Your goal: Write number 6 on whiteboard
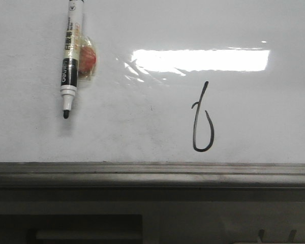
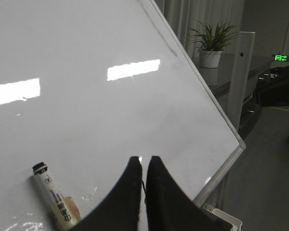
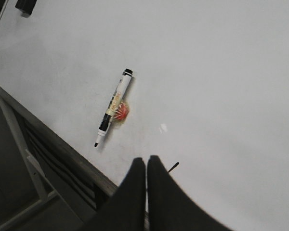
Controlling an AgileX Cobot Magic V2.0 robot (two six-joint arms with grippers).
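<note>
The number 6 (image 1: 202,122) is drawn in thin black line on the whiteboard (image 1: 142,127), right of the middle and just above the grey ledge (image 1: 152,173). A black-and-white marker (image 1: 71,56) lies uncapped on the board at the upper left, tip toward the ledge, with a red-orange lump stuck to its side. No gripper shows in the front view. My left gripper (image 2: 143,161) is shut and empty over the board, the marker (image 2: 53,199) off to its side. My right gripper (image 3: 146,161) is shut and empty near the ledge. The top of the 6 (image 3: 173,167) peeks out beside it.
A bright rectangular light reflection (image 1: 201,60) lies on the board above the 6. The board's metal-framed corner (image 2: 238,147) shows in the left wrist view, with a potted plant (image 2: 212,43) beyond it. Dark shelving (image 3: 43,159) sits below the ledge.
</note>
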